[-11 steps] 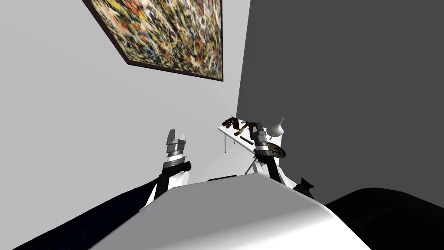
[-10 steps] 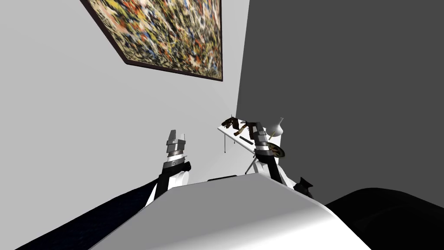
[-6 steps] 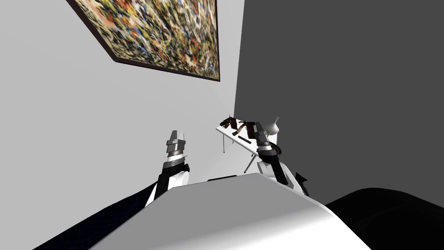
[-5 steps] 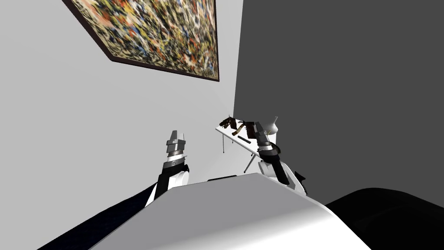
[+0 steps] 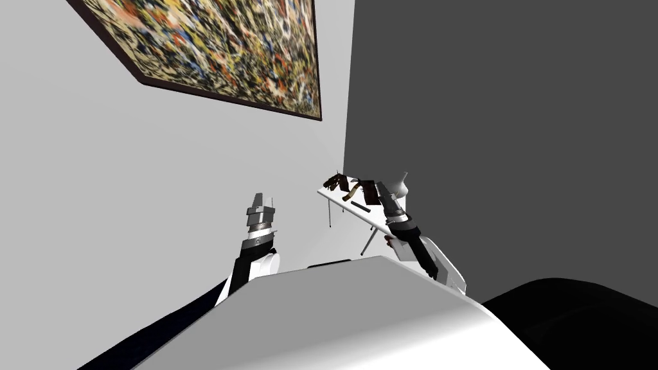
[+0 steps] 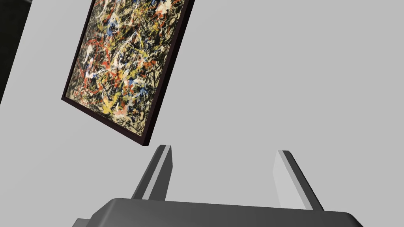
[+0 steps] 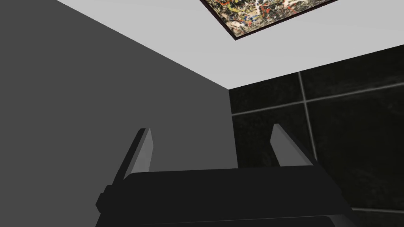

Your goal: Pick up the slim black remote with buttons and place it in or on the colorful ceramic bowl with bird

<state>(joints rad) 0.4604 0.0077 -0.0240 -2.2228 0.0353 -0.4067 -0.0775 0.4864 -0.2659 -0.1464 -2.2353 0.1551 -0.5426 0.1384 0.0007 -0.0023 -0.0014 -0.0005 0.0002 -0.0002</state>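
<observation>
Head view: slim black remote [image 5: 360, 207], a plain dark bar, lies flat near the front edge of a small white table [image 5: 333, 195]; its buttons are too small to make out. Brown figurines [image 5: 337, 182] and a white vase [image 5: 400, 187] stand toward the back edge. Right gripper [image 5: 380, 189] is still short of the table, only overlapping it in the view. Left gripper [image 5: 263, 198] is raised, well apart from the table.
Left wrist view: fingers [image 6: 159, 173] spread apart.
Right wrist view: fingers [image 7: 286, 147] spread apart.
</observation>
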